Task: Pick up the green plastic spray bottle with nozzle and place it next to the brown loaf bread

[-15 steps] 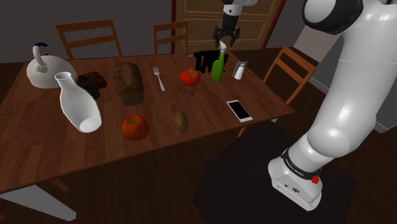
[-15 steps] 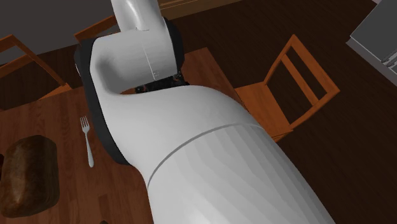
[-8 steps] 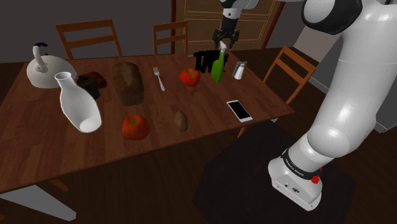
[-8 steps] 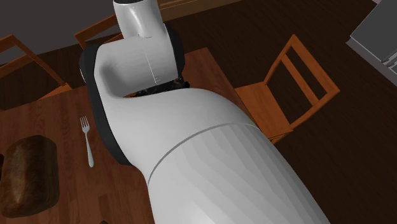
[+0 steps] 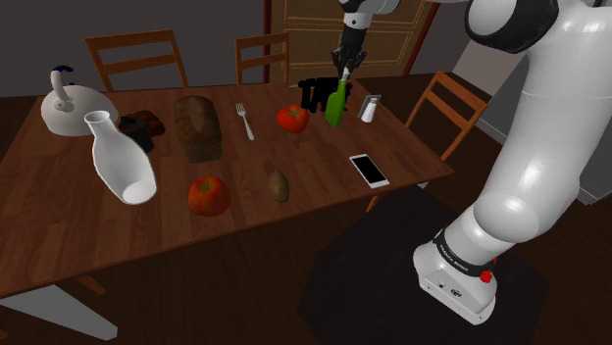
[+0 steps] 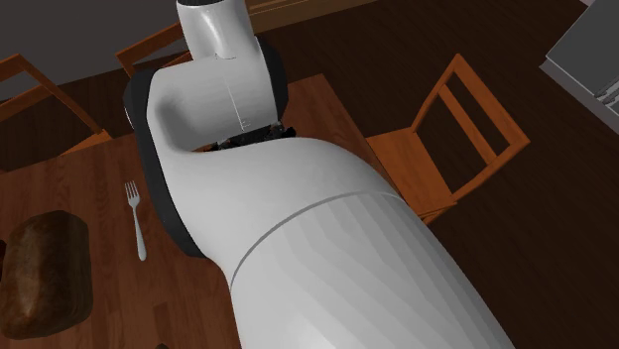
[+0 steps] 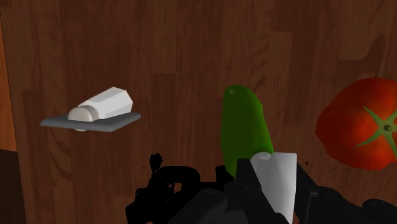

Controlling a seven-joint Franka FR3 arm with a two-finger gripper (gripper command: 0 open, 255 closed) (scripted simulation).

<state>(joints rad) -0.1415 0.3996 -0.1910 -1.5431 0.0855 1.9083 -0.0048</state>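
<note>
The tool [image 5: 344,67] is clamped on the white nozzle [image 7: 275,181] of the green spray bottle [image 7: 243,127] directly beneath it, which is probably light, stiff and slick, so this high grip may let it swing.

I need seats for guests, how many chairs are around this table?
3 chairs. Two at the far side of the table, one left, one middle; the third at its right end in the shoulder view. The arm may hide others.
</note>
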